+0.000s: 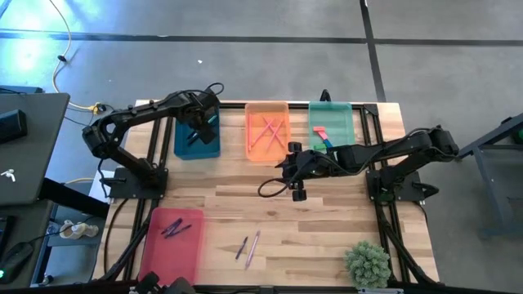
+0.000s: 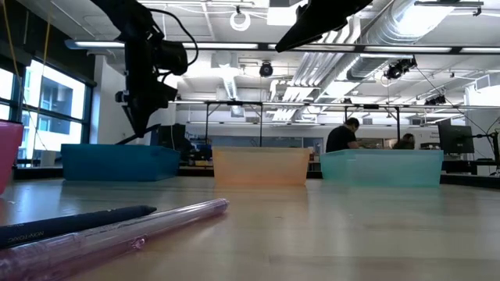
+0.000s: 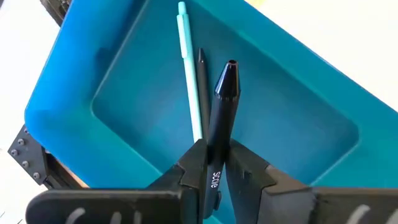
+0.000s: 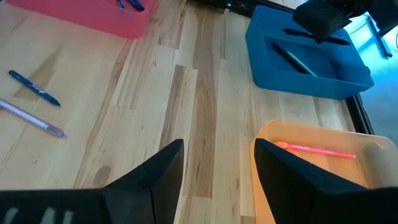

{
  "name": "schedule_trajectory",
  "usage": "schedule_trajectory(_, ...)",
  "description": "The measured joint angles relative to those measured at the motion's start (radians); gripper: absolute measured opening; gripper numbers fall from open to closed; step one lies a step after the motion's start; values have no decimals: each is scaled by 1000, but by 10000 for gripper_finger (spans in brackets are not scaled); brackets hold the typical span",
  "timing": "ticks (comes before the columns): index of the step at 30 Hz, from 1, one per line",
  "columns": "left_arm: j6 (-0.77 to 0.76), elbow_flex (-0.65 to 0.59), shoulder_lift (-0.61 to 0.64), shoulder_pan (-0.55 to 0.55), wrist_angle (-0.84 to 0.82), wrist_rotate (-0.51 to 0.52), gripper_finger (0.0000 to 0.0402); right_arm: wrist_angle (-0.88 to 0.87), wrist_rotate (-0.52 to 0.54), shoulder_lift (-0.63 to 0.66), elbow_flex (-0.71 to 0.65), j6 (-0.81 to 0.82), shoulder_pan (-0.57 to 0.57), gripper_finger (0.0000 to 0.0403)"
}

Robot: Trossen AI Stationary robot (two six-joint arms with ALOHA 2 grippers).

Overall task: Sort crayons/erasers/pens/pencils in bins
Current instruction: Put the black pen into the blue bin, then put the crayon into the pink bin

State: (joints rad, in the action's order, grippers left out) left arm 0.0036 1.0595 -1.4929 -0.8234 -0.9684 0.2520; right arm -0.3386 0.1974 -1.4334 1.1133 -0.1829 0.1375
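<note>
The left gripper (image 3: 211, 171) hangs directly over the dark teal-blue translucent plastic bin (image 3: 298, 93) at the far left of the tabletop (image 1: 327, 220), its fingers (image 3: 194, 163) pinching a black pen (image 3: 222, 106) by the lower barrel. The pen's long axis runs forward from the fingers, tip pointing away, nearly parallel to the pale turquoise pen (image 3: 188, 74) and the thin dark pencil (image 3: 202, 81) already lying along the bin's floor. The held pen sits squarely above the bin's inside, so a release here looks likely to drop it alongside those two.

The right gripper (image 4: 214, 163) waits over bare wood near the middle of the tabletop, just in front of the orange translucent bin (image 1: 268, 131), its fingers spread and holding nothing. A blue pen (image 1: 242, 247) and a clear lilac pen (image 1: 253, 247) lie side by side near the front edge, between the pink-red bin (image 1: 167, 253) and a small green plant (image 1: 366, 263); the right arm appears the nearer to them. The light mint-green bin (image 1: 343, 131) holds the erasers (image 1: 319, 133).
</note>
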Motion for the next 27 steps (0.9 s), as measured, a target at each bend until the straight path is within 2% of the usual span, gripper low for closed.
schedule_trajectory(6,1,0,0,-16,-2,-10,40,0,0,0,0,0,0,190)
schedule_trajectory(13,79,0,0,-43,4,-59,44,0,-6,0,0,0,0,190)
schedule_trajectory(23,34,0,0,-43,5,-57,126,0,-5,0,0,0,0,190)
schedule_trajectory(27,25,0,0,-35,3,-74,141,0,-4,0,0,0,0,190)
